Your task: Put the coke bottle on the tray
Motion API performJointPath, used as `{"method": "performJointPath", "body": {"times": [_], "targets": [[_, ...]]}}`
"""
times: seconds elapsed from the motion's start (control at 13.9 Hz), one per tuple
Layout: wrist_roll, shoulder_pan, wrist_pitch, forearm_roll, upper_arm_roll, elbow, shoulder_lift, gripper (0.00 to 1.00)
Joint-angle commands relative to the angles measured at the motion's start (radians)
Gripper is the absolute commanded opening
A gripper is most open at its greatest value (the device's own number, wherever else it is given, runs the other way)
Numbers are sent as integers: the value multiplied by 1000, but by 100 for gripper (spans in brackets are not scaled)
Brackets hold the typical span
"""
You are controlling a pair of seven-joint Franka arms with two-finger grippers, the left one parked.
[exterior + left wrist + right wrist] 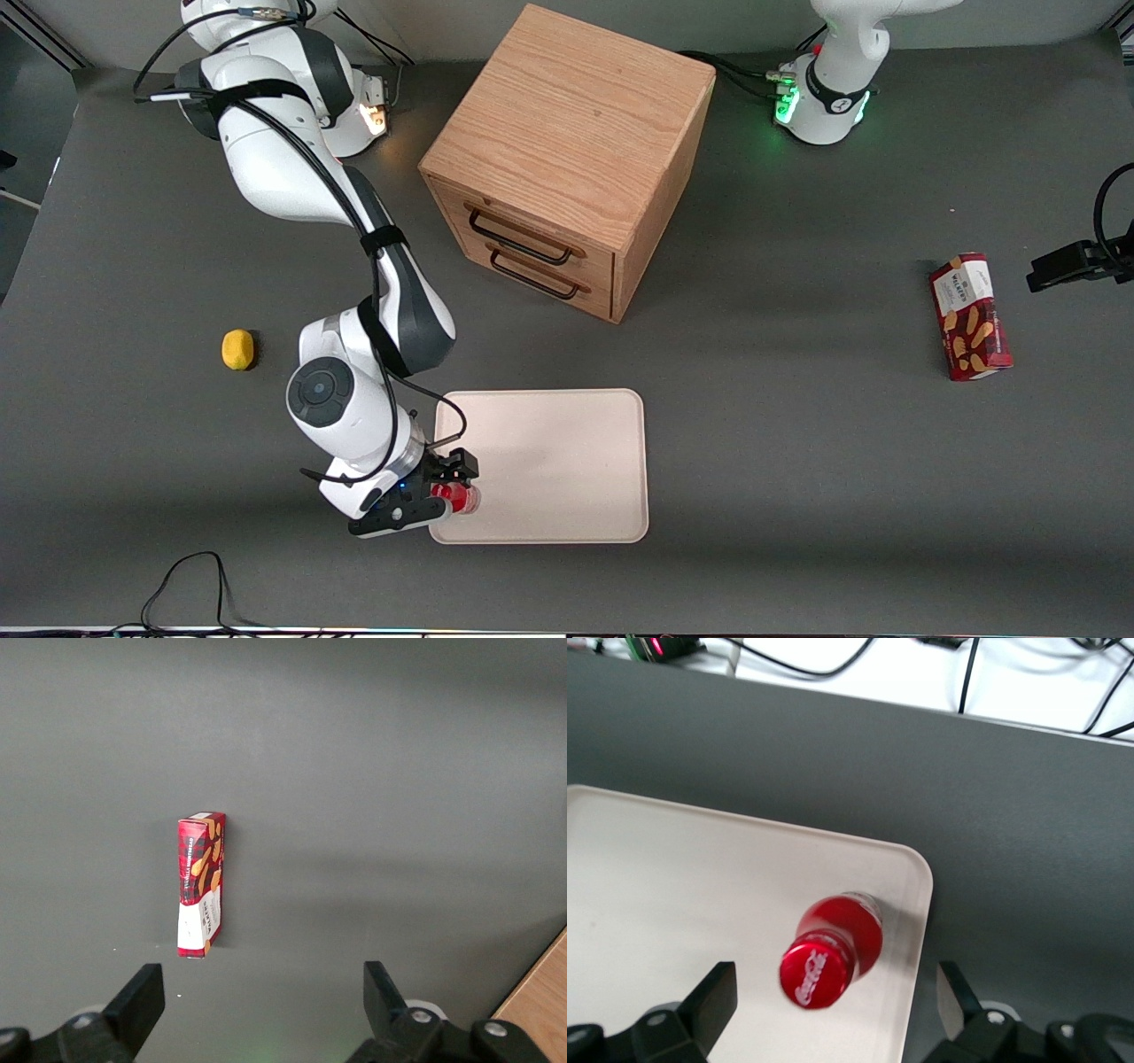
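While the coke bottle [833, 948] stands upright on the tray [567, 461], in the tray corner nearest the table's front edge at the working arm's end, we see the end effector [443, 489] over it with fingers [713, 997] spread, one on each side, neither touching the bottle.

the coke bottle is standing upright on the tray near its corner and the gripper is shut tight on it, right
Not quite: the coke bottle does stand upright near the tray corner, but the gripper is open, fingers apart on either side without touching it. The right wrist view shows this.
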Motion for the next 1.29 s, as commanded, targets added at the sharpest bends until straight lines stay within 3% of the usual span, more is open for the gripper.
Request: {"method": "performJointPath", "body": {"times": [0.0, 0.36, 0.79, 1.01, 1.22], "targets": [[47, 8, -128, 17, -4, -50, -118, 100], [87, -5, -386, -28, -2, -149, -382, 100], [-4, -141, -467, -35, 6, -485, -790, 100], [-94, -207, -470, -78, 7, -593, -910, 100], [-145, -255, -466, -81, 6, -663, -988, 100]]}}
